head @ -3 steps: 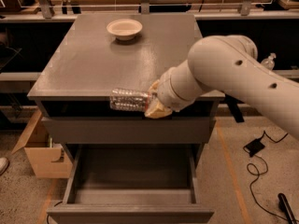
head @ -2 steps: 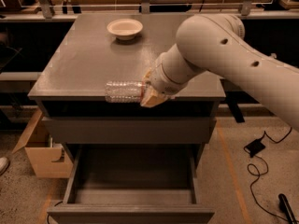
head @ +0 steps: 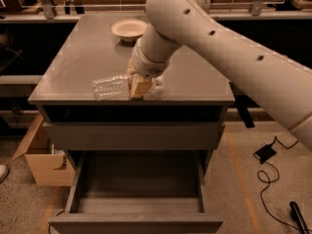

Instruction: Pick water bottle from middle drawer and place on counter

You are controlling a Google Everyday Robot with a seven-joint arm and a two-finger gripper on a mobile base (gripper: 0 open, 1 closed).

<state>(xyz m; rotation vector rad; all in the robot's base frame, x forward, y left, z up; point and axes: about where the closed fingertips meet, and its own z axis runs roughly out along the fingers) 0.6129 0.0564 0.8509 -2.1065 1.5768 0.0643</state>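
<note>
The water bottle [head: 109, 87] is clear ribbed plastic and lies on its side over the front part of the counter [head: 87, 57], pointing left. My gripper [head: 138, 86] is shut on the bottle's right end, just above the counter's front edge. The white arm reaches in from the upper right. The middle drawer [head: 138, 191] is pulled out below and its grey inside holds nothing I can see.
A pale shallow bowl [head: 128, 29] sits at the back of the counter. An open cardboard box [head: 41, 157] stands on the floor left of the cabinet. Black cables [head: 267, 172] lie on the floor at the right. A closed drawer front [head: 131, 135] sits above the open drawer.
The gripper has carried the bottle up and back from the counter's front edge onto the counter top, moving left and further in. The arm has swung over the counter.
</note>
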